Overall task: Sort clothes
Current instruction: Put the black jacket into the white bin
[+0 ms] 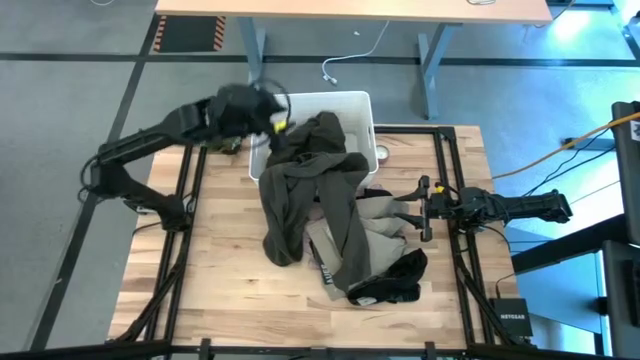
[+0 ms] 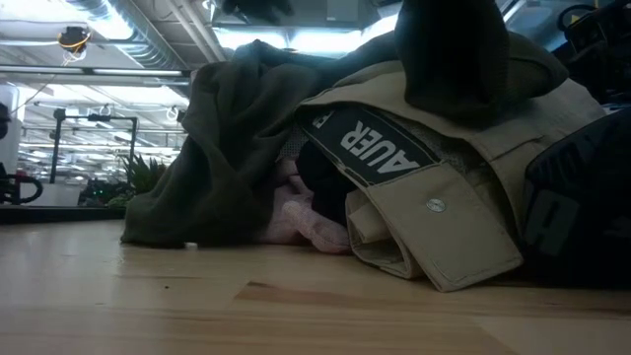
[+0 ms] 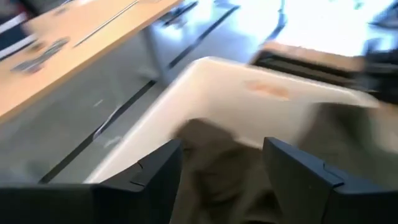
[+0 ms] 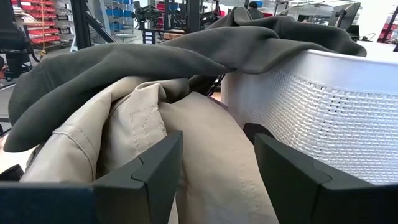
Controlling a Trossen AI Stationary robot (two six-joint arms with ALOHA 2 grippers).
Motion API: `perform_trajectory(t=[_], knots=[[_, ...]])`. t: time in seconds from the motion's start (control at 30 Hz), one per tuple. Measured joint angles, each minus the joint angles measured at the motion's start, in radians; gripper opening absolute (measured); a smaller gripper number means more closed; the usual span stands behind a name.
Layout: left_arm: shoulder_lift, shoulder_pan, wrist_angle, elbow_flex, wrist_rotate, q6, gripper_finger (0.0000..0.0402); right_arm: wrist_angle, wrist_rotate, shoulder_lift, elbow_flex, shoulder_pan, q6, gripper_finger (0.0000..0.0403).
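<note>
Right pincer [image 4: 214, 168] with fingers spread apart, beige-tan garment [image 4: 155, 137] directly ahead between them, dark olive-grey garment [image 4: 155, 62] draped over it at 12 o'clock, white mesh-walled bin [image 4: 323, 106] at 2 o'clock

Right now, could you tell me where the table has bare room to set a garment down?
Bare table lies between the left arm and the olive-grey garment, plus the near strip in front. It is crowded from the white bin down through the beige garment to the right gripper.
</note>
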Motion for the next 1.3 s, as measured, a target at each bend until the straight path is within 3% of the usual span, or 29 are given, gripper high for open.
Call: perform_trajectory(t=[0.1, 0.23, 0.4, 0.53, 0.8, 0.97, 1.17, 1.3], knots=[[-0.061, -0.116, 0.101, -0.096, -0.008, 0.017, 0.0211, 0.0, 0.0, 0.0, 0.0, 0.0, 0.0, 0.0218], [-0.124, -0.243, 0.265, -0.253, -0.105, 0.067, 0.021, 0.0, 0.0, 0.0, 0.0, 0.0, 0.0, 0.0218], [-0.194, -0.323, 0.409, -0.414, -0.142, 0.042, 0.0209, 0.0, 0.0, 0.0, 0.0, 0.0, 0.0, 0.0218], [-0.205, -0.366, 0.402, -0.486, -0.138, -0.035, 0.0209, 0.0, 0.0, 0.0, 0.0, 0.0, 0.0, 0.0218], [-0.226, -0.437, 0.404, -0.514, -0.143, -0.106, 0.0209, 0.029, 0.025, 0.0, 0.0, 0.0, 0.017, 0.0218], [-0.263, -0.504, 0.388, -0.513, -0.254, -0.125, 0.0209, 0.08, -0.047, 0.0, 0.0, 0.0, 0.245, 0.0218], [-0.284, -0.556, 0.428, -0.513, -0.355, -0.087, 0.0209, 0.404, -0.151, 0.011, -0.001, 0.0, 0.336, 0.0218], [-0.278, -0.558, 0.448, -0.513, -0.367, -0.085, 0.0209, 0.555, -0.127, 0.086, 0.02, 0.0, 0.375, 0.0218]])
